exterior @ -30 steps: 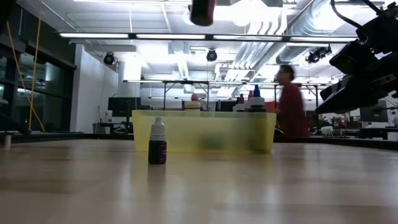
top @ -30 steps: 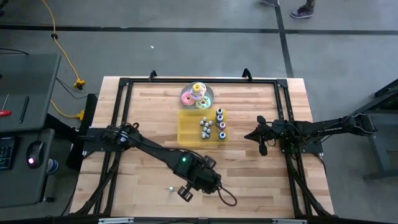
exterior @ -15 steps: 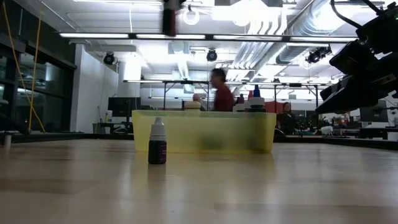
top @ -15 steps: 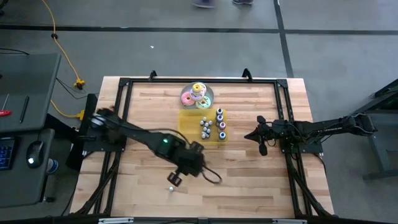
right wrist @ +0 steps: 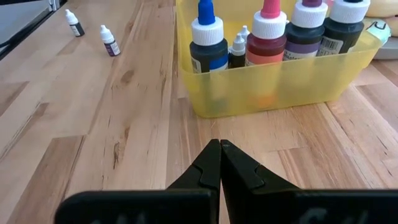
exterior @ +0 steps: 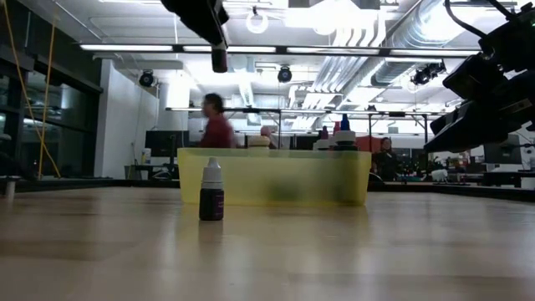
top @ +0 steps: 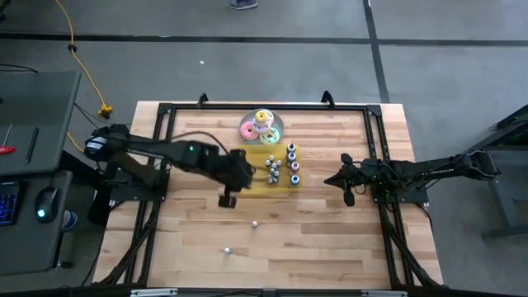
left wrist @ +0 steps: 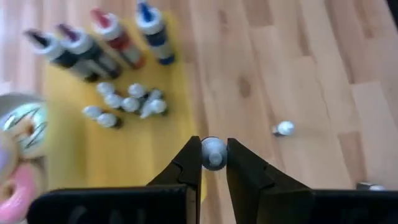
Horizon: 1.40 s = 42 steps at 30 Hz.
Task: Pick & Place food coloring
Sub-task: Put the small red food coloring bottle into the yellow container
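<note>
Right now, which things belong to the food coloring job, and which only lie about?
Job: tiny bottle in the left gripper; two tiny bottles on the table; bottles in the yellow tray.
Lying about: ring toys on plate; idle right gripper.

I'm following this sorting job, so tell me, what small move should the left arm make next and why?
Probably carry on a little farther over the yellow tray and then let go. The left gripper is shut on a small bottle above the tray's near edge, where other small bottles already lie. The right gripper waits shut beside the tray.
</note>
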Motion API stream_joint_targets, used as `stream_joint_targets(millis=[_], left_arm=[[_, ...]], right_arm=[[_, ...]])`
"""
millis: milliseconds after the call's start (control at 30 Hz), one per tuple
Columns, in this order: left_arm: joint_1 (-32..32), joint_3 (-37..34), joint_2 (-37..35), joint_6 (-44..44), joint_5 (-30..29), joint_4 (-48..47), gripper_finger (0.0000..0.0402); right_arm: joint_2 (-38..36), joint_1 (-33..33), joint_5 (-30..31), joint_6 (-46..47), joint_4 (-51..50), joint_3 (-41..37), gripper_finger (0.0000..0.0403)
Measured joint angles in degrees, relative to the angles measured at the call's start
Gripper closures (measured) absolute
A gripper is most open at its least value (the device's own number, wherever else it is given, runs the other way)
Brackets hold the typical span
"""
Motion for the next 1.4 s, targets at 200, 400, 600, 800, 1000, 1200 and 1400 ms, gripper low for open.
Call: stream_joint_targets(millis=[200,400,600,800,1000,1200,1400], left_arm=[[4.4,0.0,-1.6,1.9,1.6,-2.0,0.0361],[8.1,0.0,-1.6,5.3,1.7,-2.7,0.036],[10.8,-1.4,-2.1,7.6,1.5,-1.0,0.036],[13.7,-9.4,-4.8,7.6,2.7,8.3,0.036],[16.3,-14.0,-1.1,8.5,2.6,15.0,0.036],[16.7,-14.1,6.3,8.7,2.6,20.6,0.036],[16.7,-13.7,11.5,7.6,2.7,24.2,0.036]], right_arm=[[0.0,0.0,0.0,0.0,-0.1,0.0,0.0402],[0.0,0.0,0.0,0.0,-0.1,0.0,0.0402],[0.0,0.0,0.0,0.0,-0.1,0.0,0.0402],[0.0,0.0,0.0,0.0,-0.2,0.0,0.0402],[0.0,0.0,0.0,0.0,-0.1,0.0,0.0402],[0.1,0.0,0.0,0.0,-0.2,0.0,0.0402],[0.1,0.0,0.0,0.0,0.0,0.0,0.0402]])
